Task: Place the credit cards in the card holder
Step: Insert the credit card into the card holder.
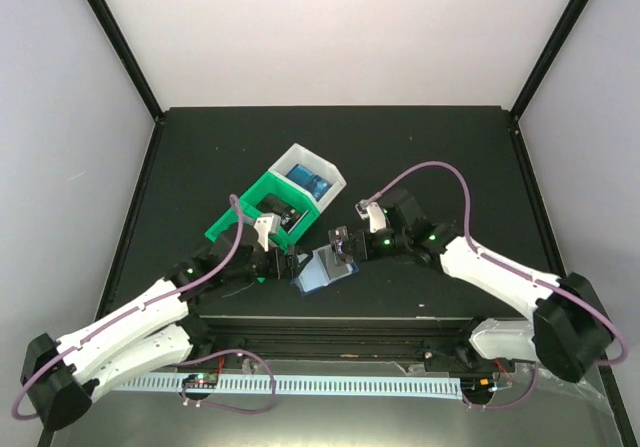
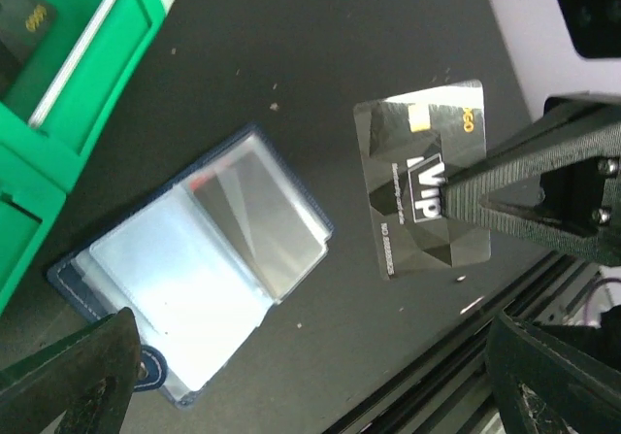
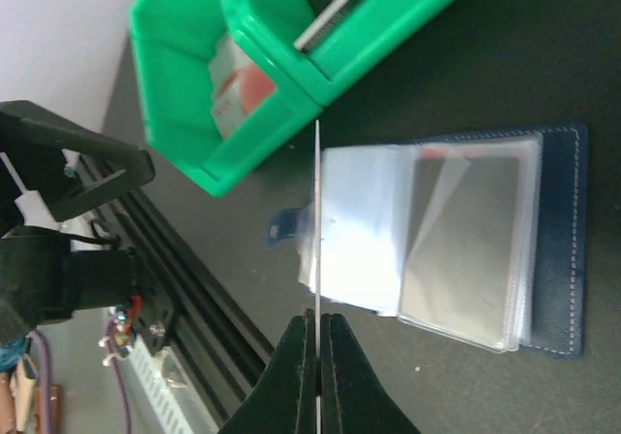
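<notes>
Black bench (image 1: 420,157), pale walls round it. Dark blue card holder (image 2: 209,279) lies open flat on bench beside green bin (image 3: 184,114), clear sleeves up, one catching glare. Glossy black VIP card (image 2: 417,196), small gold patch, clamped at one end in clenched right pincer (image 3: 317,332), just beside holder's sleeves. Left pincer (image 2: 310,356) released, fingers wide, hovering over holder and card. Red-and-white cards (image 3: 238,99) sit in bin.

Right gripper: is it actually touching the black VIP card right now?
Touching. In the right wrist view the right gripper is shut on the black VIP card, which shows edge-on between its fingers.
</notes>
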Available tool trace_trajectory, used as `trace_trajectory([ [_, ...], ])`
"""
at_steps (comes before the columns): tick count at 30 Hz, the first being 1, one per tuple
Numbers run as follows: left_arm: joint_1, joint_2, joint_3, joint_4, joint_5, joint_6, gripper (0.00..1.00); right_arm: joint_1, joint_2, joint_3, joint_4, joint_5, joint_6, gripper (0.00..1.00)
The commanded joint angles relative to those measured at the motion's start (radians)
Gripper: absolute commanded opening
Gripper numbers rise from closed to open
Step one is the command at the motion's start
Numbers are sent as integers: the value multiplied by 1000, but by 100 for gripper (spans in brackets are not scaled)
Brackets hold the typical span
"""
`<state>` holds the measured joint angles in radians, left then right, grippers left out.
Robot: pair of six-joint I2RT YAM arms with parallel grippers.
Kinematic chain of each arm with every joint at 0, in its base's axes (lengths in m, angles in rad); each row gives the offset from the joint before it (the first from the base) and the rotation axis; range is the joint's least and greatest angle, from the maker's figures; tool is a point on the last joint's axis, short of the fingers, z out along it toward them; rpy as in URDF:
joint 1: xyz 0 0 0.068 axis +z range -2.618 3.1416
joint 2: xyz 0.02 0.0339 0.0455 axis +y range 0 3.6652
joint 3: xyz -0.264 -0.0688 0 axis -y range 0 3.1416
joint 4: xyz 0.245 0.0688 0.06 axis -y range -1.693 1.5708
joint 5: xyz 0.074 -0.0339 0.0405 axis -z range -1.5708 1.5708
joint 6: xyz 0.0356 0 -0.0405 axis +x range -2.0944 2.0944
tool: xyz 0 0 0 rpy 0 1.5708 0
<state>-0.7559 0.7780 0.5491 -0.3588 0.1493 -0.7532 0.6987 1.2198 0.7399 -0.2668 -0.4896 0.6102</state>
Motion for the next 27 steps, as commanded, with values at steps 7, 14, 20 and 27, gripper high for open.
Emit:
trace_trajectory([
  [7,-85,181,-105,168,-46,-97,61,-4,191,5,55,-79,-54,1],
  [14,-105,302,-99,280,-28,-95,35,-4,327,56,45,-131,-97,1],
  [20,-110,362,-87,233,-130,-125,25,-4,394,108,30,-142,-144,1],
  [27,-109,417,-108,200,-186,-153,21,-6,472,174,-7,-132,-192,1],
])
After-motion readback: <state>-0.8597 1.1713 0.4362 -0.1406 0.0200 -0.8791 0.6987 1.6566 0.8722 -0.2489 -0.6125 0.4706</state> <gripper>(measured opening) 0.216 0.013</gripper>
